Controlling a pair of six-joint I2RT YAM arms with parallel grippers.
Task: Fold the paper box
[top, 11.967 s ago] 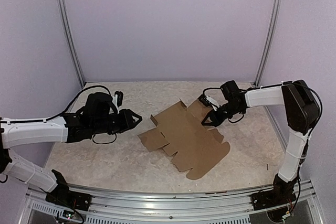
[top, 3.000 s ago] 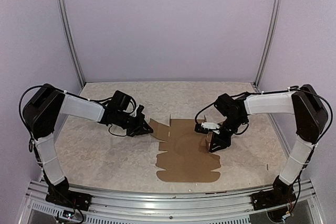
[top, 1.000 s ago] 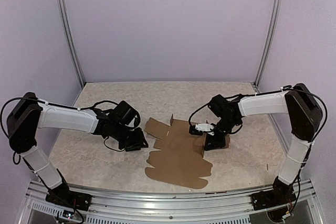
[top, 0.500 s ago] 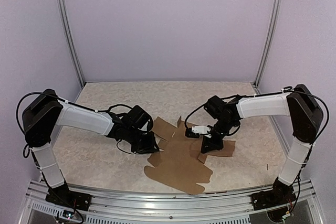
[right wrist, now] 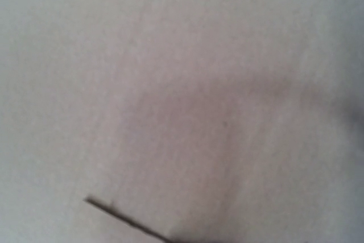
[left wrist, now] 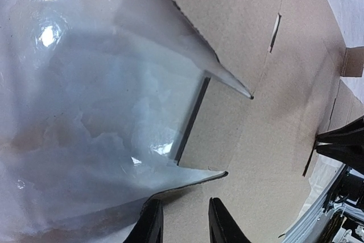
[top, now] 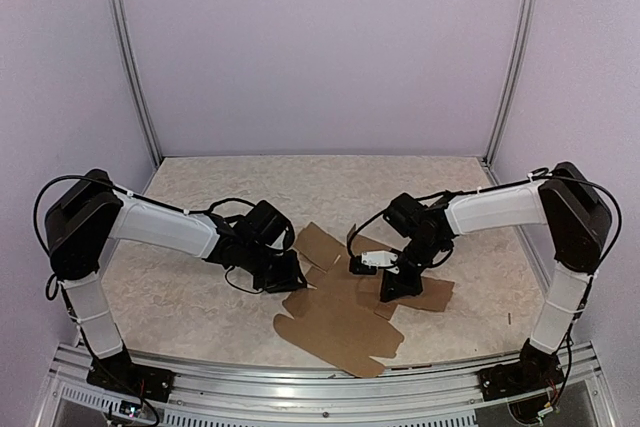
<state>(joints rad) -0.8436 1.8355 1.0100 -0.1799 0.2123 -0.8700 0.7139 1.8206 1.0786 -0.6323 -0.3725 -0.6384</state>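
The paper box (top: pixel 335 322) is a brown die-cut sheet lying mostly flat in the middle of the table. My left gripper (top: pixel 288 275) is low at its left edge. In the left wrist view its jaws (left wrist: pixel 185 223) stand narrowly open over the bare sheet (left wrist: pixel 273 112), and the sheet's cut edge runs just over the left finger. My right gripper (top: pixel 390 289) points down onto the sheet's right part, its fingers drawn to a point; whether they pinch cardboard does not show. The right wrist view holds only a blurred pale surface (right wrist: pixel 182 106) with a dark line at the bottom.
The speckled table (top: pixel 180 302) ends in a metal rail (top: pixel 320 377) at the near edge. Upright frame posts (top: pixel 130 57) stand at the back corners in front of lilac walls. My two arms reach in low from either side.
The left gripper has slid right onto the sheet's left edge and narrowed. The flap that stood upright by the right gripper now lies flat, and the sheet has turned and shifted slightly.
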